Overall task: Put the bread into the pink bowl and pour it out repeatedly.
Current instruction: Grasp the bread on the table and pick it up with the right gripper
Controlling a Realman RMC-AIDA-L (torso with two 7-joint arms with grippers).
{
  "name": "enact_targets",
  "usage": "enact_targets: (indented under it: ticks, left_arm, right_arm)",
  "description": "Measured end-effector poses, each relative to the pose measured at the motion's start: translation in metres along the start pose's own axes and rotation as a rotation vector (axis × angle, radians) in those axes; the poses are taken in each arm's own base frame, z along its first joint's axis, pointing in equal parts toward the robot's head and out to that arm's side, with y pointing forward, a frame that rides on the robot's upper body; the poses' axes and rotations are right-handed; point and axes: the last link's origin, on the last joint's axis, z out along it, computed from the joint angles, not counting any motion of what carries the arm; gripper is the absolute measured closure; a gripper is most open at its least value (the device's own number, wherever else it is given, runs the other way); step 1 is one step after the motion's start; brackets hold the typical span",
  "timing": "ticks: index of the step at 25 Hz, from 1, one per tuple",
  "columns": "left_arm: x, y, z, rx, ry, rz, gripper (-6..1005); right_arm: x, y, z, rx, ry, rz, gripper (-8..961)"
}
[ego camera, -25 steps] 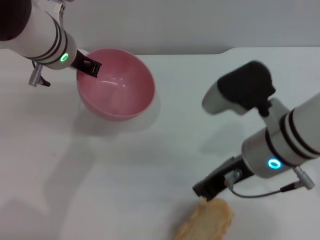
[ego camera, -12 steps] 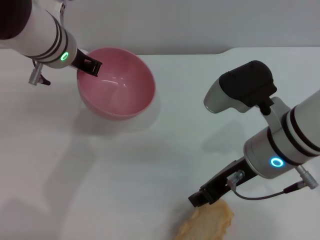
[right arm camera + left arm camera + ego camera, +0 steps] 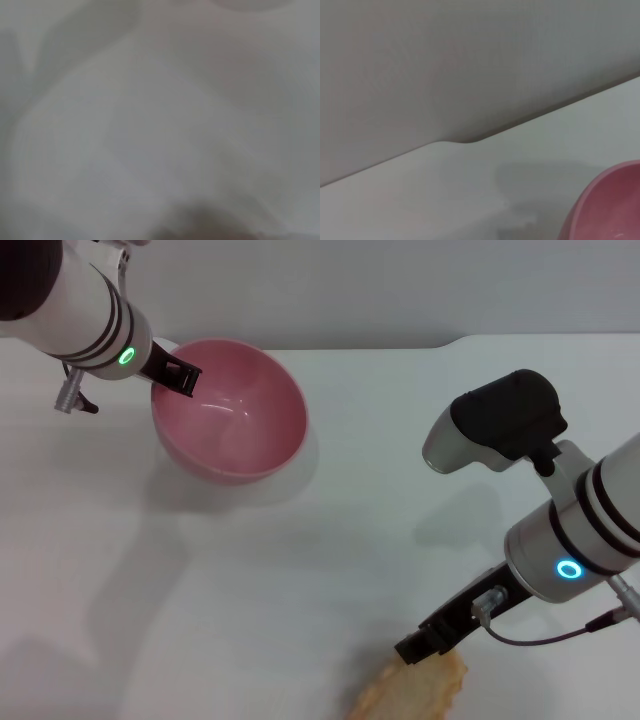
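Bread (image 3: 412,691) lies on the white surface (image 3: 250,580), well apart from the pink bowl (image 3: 230,420), on the bowl's near-right side. Judged light, rigid and smooth-skinned; best pinched across its narrow middle. Right gripper (image 3: 422,648) sits at the bread's bowl-facing end; finger state cannot be told. Left gripper (image 3: 178,376) sits at the bowl's far-left rim, apparently clamped there.

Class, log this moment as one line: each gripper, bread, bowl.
left gripper: on rim of glossy pink plastic bowl | right gripper: at golden-tan toy bread | bowl: empty
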Motion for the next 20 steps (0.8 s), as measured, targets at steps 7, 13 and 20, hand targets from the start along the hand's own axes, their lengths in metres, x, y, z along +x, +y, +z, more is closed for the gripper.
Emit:
enact_targets:
  ticks: [7,13,20]
  left_arm:
    - [0.0,0.0,0.0,-0.001,-0.001,0.002,955]
    - [0.0,0.001,0.0,-0.003,-0.001,0.005,955]
    - [0.0,0.001,0.0,-0.007,-0.001,0.009,955]
  right_arm:
    - [0.002,-0.012,0.001,0.073,0.02,0.022,440]
    - [0.001,-0.011,0.003,0.069,0.017,0.021,442]
    - [0.001,-0.009,0.005,0.065,0.018,0.018,444]
